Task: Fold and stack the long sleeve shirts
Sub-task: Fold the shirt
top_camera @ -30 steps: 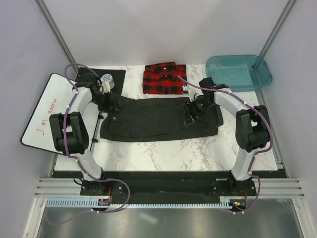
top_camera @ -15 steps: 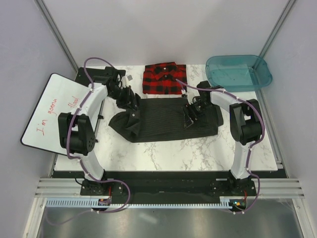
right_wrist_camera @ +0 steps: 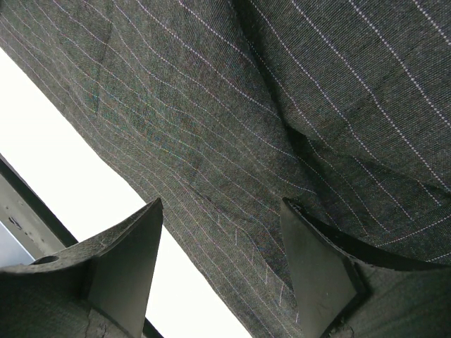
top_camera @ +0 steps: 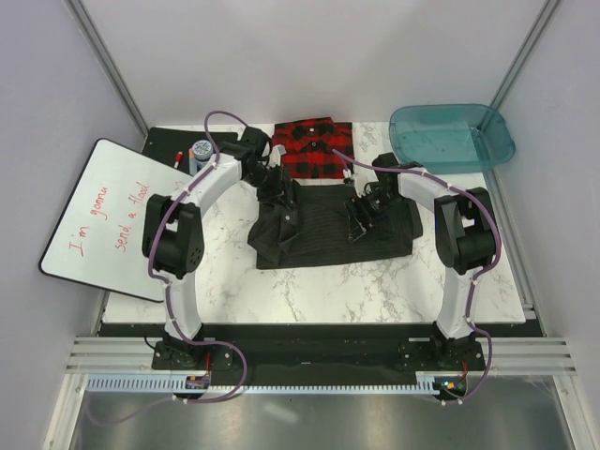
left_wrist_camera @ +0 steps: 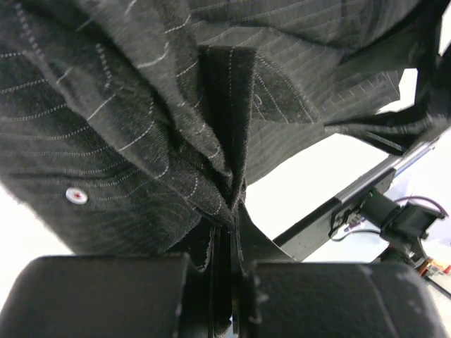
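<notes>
The dark pinstriped shirt (top_camera: 328, 230) lies on the marble table (top_camera: 309, 286), its left part lifted and bunched. My left gripper (top_camera: 286, 204) is shut on a fold of that shirt (left_wrist_camera: 176, 120); cloth is pinched between the jaws in the left wrist view. My right gripper (top_camera: 358, 217) rests on the shirt's right half, jaws open, with flat pinstriped cloth (right_wrist_camera: 232, 141) between the fingers. The red-and-black plaid shirt (top_camera: 311, 148) lies folded at the back of the table, just behind the dark shirt.
A teal plastic tub (top_camera: 450, 136) stands at the back right. A whiteboard with red writing (top_camera: 103, 216) leans off the table's left side. A small round container (top_camera: 202, 150) and a black mat (top_camera: 173, 142) are at the back left.
My left gripper has carried the dark shirt's left end rightward over the table, folding the shirt in on itself. The right gripper has stayed on the shirt's right half.
</notes>
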`<state>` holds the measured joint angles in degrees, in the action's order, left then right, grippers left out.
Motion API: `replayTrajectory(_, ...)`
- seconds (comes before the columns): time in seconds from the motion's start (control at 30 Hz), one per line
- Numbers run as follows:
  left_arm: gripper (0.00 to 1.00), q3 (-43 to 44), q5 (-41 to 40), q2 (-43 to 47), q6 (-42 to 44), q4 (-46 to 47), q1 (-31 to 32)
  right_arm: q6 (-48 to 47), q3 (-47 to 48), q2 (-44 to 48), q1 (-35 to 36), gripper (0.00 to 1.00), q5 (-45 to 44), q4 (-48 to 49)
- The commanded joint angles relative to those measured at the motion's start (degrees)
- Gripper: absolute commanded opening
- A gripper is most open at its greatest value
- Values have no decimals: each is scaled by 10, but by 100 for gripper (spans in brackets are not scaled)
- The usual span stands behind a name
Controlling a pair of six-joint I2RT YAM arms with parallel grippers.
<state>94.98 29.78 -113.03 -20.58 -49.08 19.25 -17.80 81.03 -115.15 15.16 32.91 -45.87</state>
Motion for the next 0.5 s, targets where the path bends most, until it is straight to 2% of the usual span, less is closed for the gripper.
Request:
replayTrajectory(0.0, 2, 32, -17, -24, -53, 29, 9, -3, 1, -2, 2, 75, 8, 12)
replayTrajectory(0.23, 4, 29, -5, -45, -84, 61, 25, -3, 4, -4, 3, 75, 14, 11)
replayTrajectory(0.27, 16, 29, 4, -49, -87, 71, 27, -2, 5, -3, 2, 75, 15, 12)
replayTrajectory(0.33, 27, 32, 14, -52, -96, 80, 35, 0, 6, -2, 2, 75, 17, 11)
replayTrajectory(0.47, 41, 46, 22, -59, -114, 107, 52, 6, 8, 3, 4, 75, 19, 12)
